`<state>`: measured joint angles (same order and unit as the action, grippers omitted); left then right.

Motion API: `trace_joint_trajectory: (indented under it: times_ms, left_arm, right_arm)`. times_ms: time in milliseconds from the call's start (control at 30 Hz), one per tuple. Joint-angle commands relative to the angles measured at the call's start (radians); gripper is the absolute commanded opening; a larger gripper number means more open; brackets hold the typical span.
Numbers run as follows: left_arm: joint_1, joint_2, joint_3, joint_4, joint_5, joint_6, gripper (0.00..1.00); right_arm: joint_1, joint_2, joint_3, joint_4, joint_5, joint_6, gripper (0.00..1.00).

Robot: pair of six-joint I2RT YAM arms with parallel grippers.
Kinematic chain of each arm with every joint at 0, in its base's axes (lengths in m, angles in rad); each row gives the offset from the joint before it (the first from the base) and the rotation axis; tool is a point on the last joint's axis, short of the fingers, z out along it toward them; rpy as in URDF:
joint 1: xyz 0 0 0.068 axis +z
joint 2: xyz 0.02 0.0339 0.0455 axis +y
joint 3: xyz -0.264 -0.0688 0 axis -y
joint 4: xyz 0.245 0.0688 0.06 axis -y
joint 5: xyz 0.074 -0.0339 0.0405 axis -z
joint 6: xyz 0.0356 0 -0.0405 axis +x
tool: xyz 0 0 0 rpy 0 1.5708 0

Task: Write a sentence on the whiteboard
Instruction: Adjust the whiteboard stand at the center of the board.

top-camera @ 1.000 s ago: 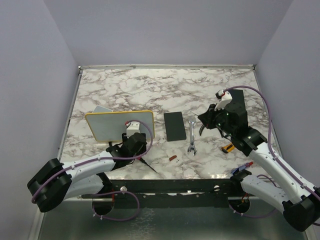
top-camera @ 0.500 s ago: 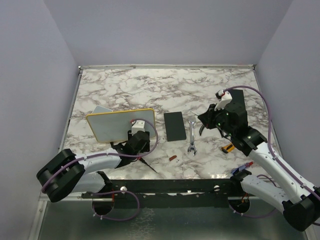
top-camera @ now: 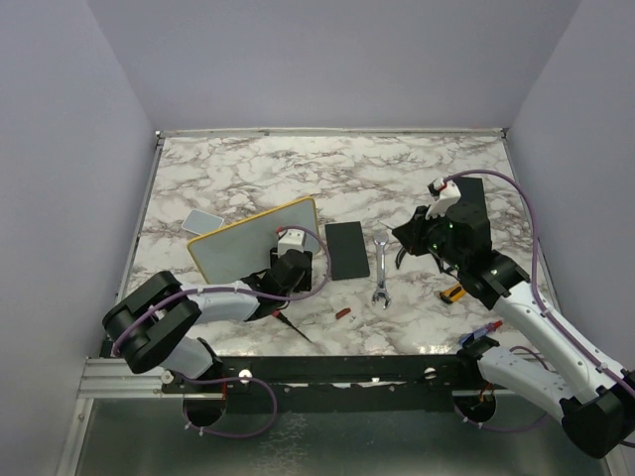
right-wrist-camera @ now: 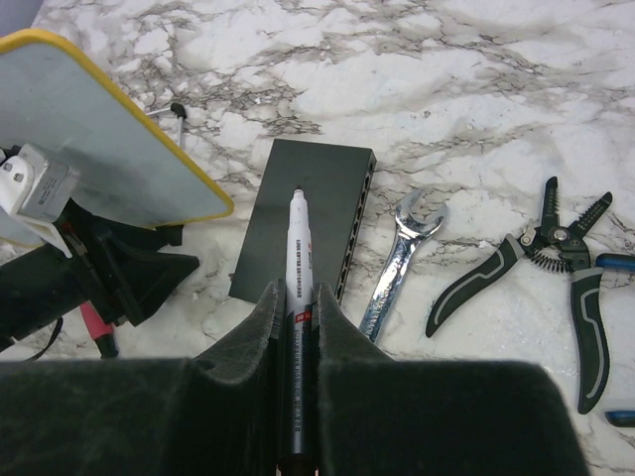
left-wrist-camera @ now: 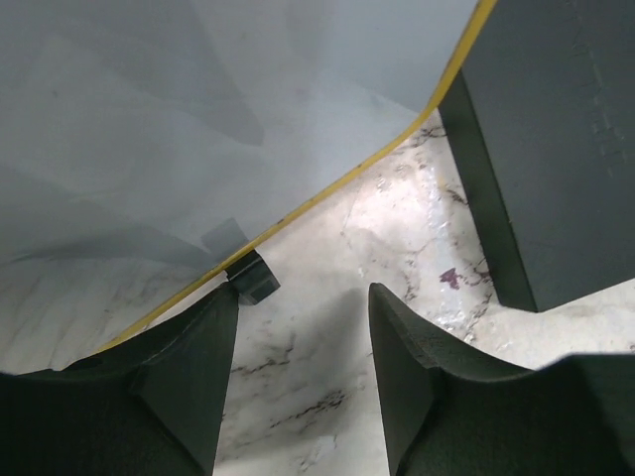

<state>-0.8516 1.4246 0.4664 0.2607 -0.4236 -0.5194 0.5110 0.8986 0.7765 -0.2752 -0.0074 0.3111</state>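
Note:
The whiteboard (top-camera: 253, 243), pale face in a thin yellow frame, lies skewed at the left, its right corner turned to the far side. No handwriting shows on its face in any view. My left gripper (top-camera: 301, 263) is open at the board's near right edge. In the left wrist view (left-wrist-camera: 303, 317) bare marble lies between the fingers and the yellow edge (left-wrist-camera: 327, 188) runs to the left finger. My right gripper (right-wrist-camera: 296, 297) is shut on a white marker (right-wrist-camera: 297, 248), tip forward, held above the black slab (right-wrist-camera: 308, 213). The right gripper also shows in the top view (top-camera: 407, 243).
A black slab (top-camera: 345, 250) lies right of the board, then a wrench (top-camera: 381, 273). Pliers (right-wrist-camera: 566, 268) lie further right. A small red piece (top-camera: 342, 313), a thin black stick (top-camera: 291, 327) and a pale card (top-camera: 203, 220) are also on the marble.
The whiteboard has swung counter-clockwise, its right end now towards the far side. My left arm has moved right along the board's near edge. The right arm has not moved.

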Motion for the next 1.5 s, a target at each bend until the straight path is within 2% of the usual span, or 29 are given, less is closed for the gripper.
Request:
trace_joint_trajectory:
  times_ms: [0, 233, 333, 433, 567, 767, 900, 1100, 1267, 1367, 1467]
  left_arm:
    - [-0.017, 0.065, 0.041, 0.062, 0.044, 0.011, 0.55]
    - [-0.035, 0.127, 0.072, 0.101, 0.044, 0.018, 0.55]
    - [-0.036, 0.093, 0.069, 0.101, 0.047, 0.029, 0.55]
    - [-0.037, 0.021, 0.071, 0.065, 0.107, 0.048, 0.6]
    - [-0.038, -0.097, 0.114, -0.119, 0.21, 0.091, 0.68]
    - [-0.035, -0.273, 0.24, -0.42, 0.358, 0.151, 0.71]
    - [-0.024, -0.278, 0.442, -0.612, 0.403, 0.237, 0.71]
    - [0.041, -0.227, 0.725, -0.75, 0.459, 0.336, 0.71]
    - [0.165, -0.174, 0.869, -0.83, 0.493, 0.411, 0.73]
    - [0.317, -0.19, 0.862, -0.833, 0.515, 0.426, 0.77]
    - [0.511, -0.232, 0.829, -0.821, 0.6, 0.408, 0.79]
  right_arm:
    - [0.001, 0.012, -0.005, 0.032, 0.022, 0.006, 0.01]
    - [0.001, 0.013, -0.005, 0.028, 0.025, 0.006, 0.01]
    - [0.0, 0.01, -0.006, 0.027, 0.029, 0.007, 0.01]
    - [0.001, 0.007, -0.008, 0.03, 0.027, 0.007, 0.01]
    - [0.001, 0.007, -0.01, 0.038, 0.026, 0.005, 0.01]
    - [0.001, 0.006, -0.022, 0.054, 0.023, 0.005, 0.01]
    - [0.001, 0.005, -0.017, 0.054, 0.014, 0.002, 0.01]
    - [0.001, -0.004, -0.012, 0.057, 0.019, -0.003, 0.01]
    - [0.001, -0.007, -0.006, 0.061, 0.037, -0.012, 0.01]
    - [0.001, -0.007, 0.001, 0.07, 0.04, -0.016, 0.01]
    - [0.001, -0.007, 0.008, 0.087, 0.021, -0.015, 0.01]
